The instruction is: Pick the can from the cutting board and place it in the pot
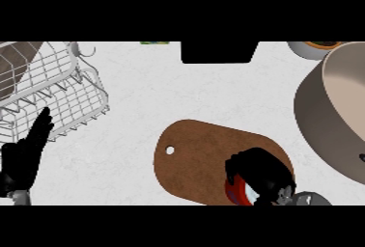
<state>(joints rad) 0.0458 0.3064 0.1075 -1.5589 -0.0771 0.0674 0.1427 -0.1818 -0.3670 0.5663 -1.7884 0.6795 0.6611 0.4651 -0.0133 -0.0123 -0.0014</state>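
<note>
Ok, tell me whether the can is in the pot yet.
Not yet. The can is over the cutting board, gripped by the right robot hand; the pot is apart.

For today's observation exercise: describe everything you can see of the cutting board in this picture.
The cutting board is a flat, brown, wood-looking slab with rounded corners and a small hole near its left end. It lies flat on the pale counter, angled, left of the pot. Its lower edge is only partly in view. At its right end, the right hand curls round the red can, hiding that part.

No text, label, brand or number can be read anywhere; the can (237, 189) at five o'clock shows only red, white and dark blue-purple colour.
</note>
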